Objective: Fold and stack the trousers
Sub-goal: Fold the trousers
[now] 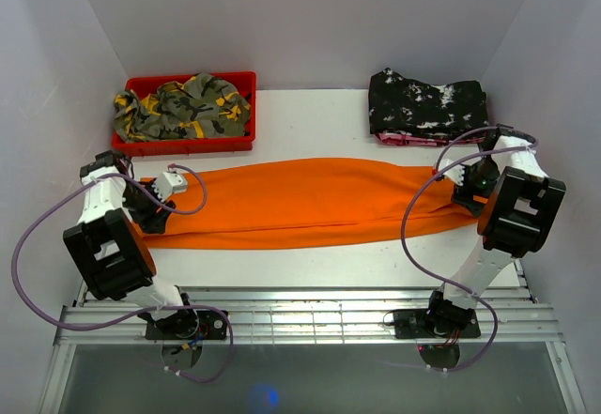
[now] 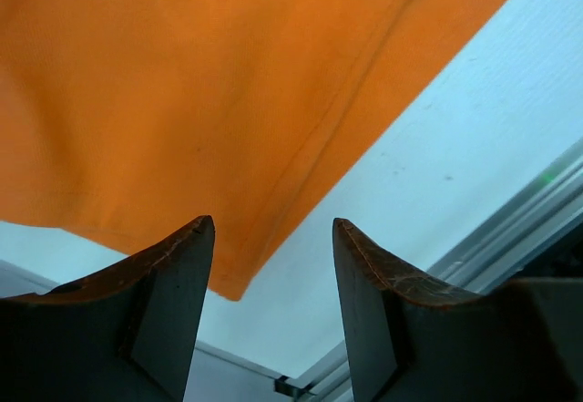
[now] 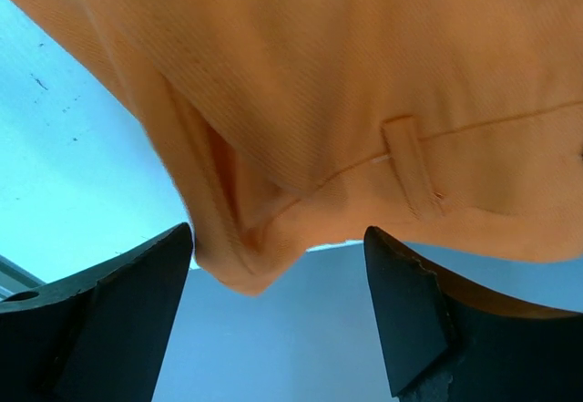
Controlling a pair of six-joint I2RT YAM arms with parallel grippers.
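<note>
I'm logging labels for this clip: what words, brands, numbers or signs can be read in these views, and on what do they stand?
No text can be read in any view.
The trousers: plain orange, no print; the belt loop bears no tag.
Red bin: no marking shows.
Camouflage garment: pattern only, no letters.
Black speckled garment: white flecks only, no letters.

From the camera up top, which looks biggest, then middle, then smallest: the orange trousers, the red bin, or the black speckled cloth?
1. The long bright orange fabric trousers, clearly largest.
2. The red plastic bin.
3. The folded black white-speckled garment, only slightly smaller than the bin, so these two are close.
</note>
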